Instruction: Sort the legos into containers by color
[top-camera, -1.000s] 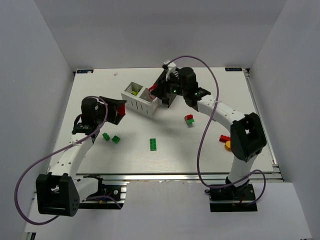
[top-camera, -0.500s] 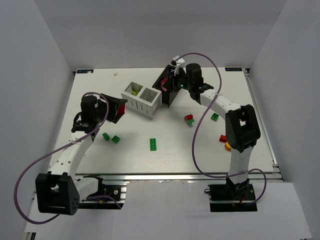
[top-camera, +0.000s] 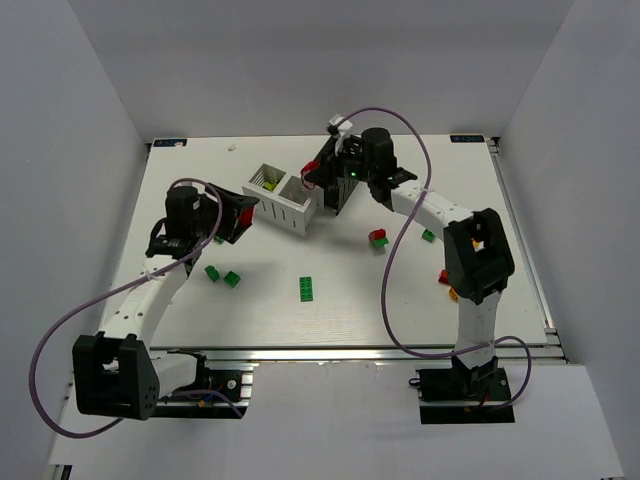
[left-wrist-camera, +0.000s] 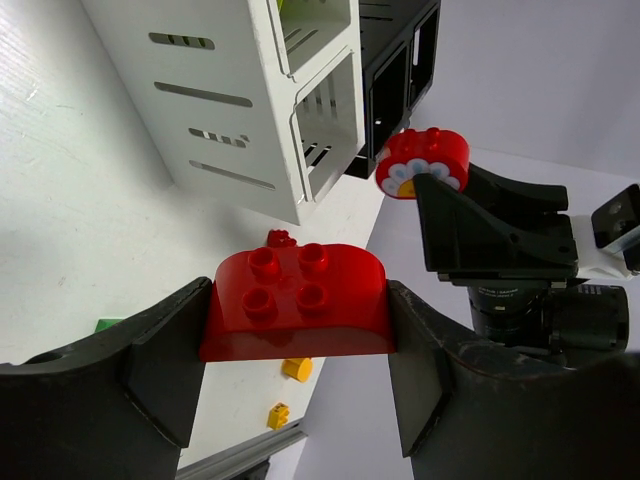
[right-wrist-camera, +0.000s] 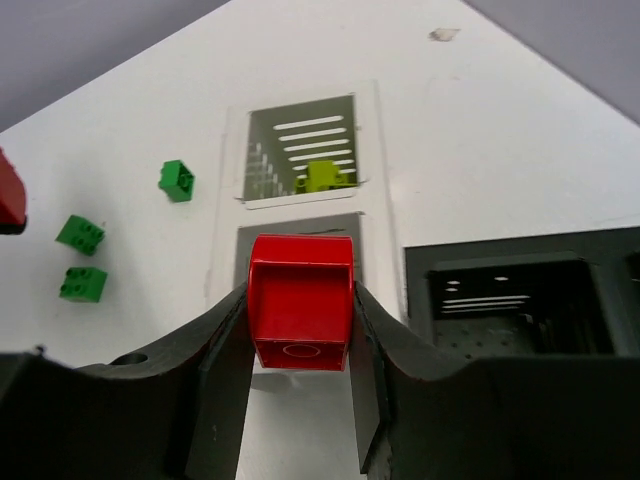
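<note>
Red arched brick (left-wrist-camera: 295, 295) clamped between left gripper (left-wrist-camera: 297, 340) fingers, frame centre. Right gripper (right-wrist-camera: 300, 335) pinches second red brick (right-wrist-camera: 301, 295), lower centre, overlapping white container (right-wrist-camera: 300, 208) lower compartment.

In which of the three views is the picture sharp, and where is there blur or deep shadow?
Top external view: even, soft light, sharp, but loose bricks are tiny. Left wrist view: the red arched brick is sharp, the left fingers dark, almost without detail. Right wrist view: the red brick is clear, the right fingers dark and soft.
</note>
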